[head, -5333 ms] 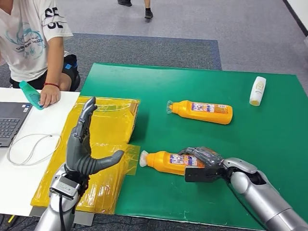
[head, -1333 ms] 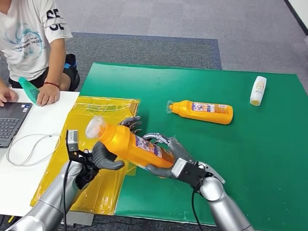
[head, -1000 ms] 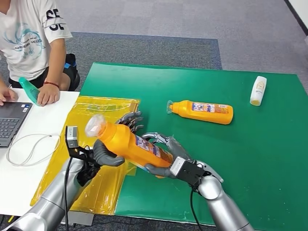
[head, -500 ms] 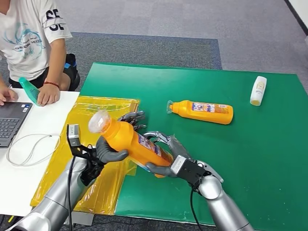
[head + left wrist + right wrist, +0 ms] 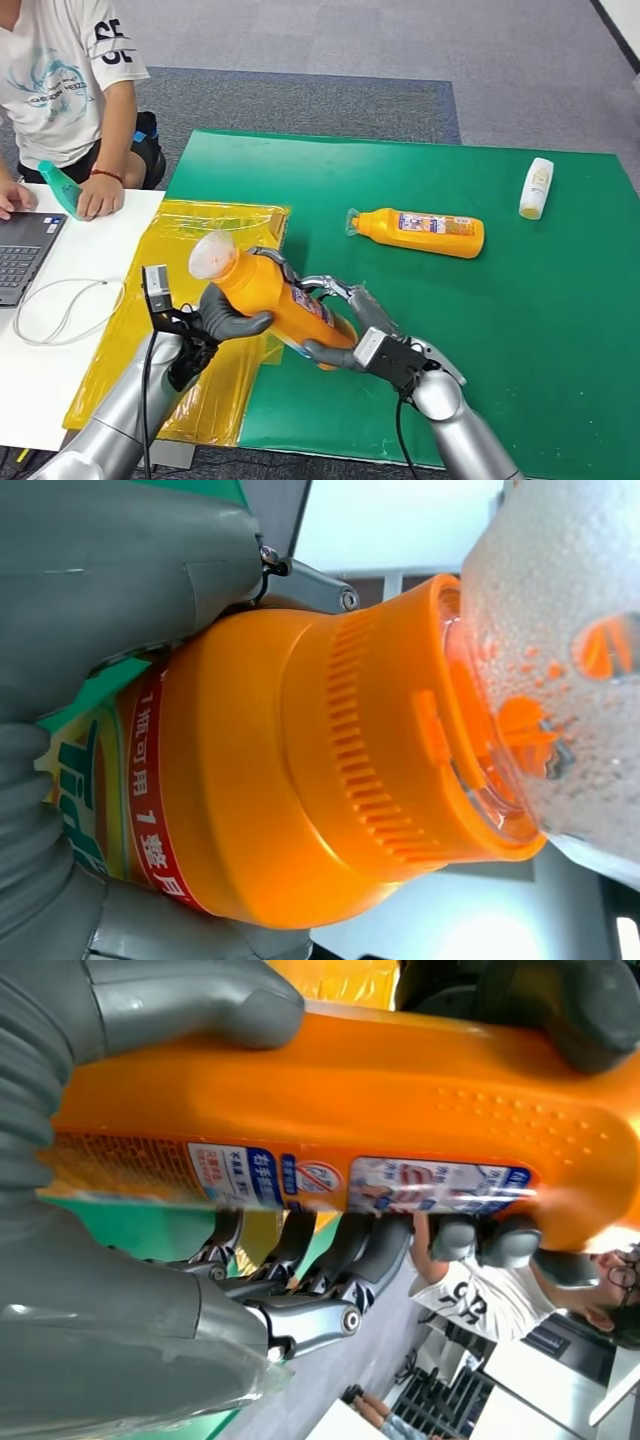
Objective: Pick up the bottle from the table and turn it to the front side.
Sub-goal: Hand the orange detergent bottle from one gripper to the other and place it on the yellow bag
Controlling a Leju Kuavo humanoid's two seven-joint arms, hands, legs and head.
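An orange bottle [image 5: 268,296] with a clear cap is held up over the near left edge of the green mat [image 5: 453,330], cap raised toward the left. My left hand [image 5: 226,318] grips its neck end, thumb across the front. My right hand [image 5: 343,325] holds the base end, thumb under and fingers over it. The left wrist view shows the orange bottle [image 5: 302,770] and its ribbed collar close up. In the right wrist view the orange bottle [image 5: 362,1100] lies across my right hand [image 5: 249,1260], its label toward the fingers [image 5: 332,1250].
A second orange bottle [image 5: 419,232] lies flat mid-mat, and a small white bottle [image 5: 535,188] lies at the far right. A yellow plastic sheet [image 5: 189,300] covers the mat's left edge. A person [image 5: 64,90] sits at the white table [image 5: 83,270] with a laptop [image 5: 23,255], cable and teal bottle [image 5: 63,195].
The bottle went from lying on the mat under my right hand to being held in both hands. Over the last second its cap end has tipped higher and my left hand has closed round the neck.
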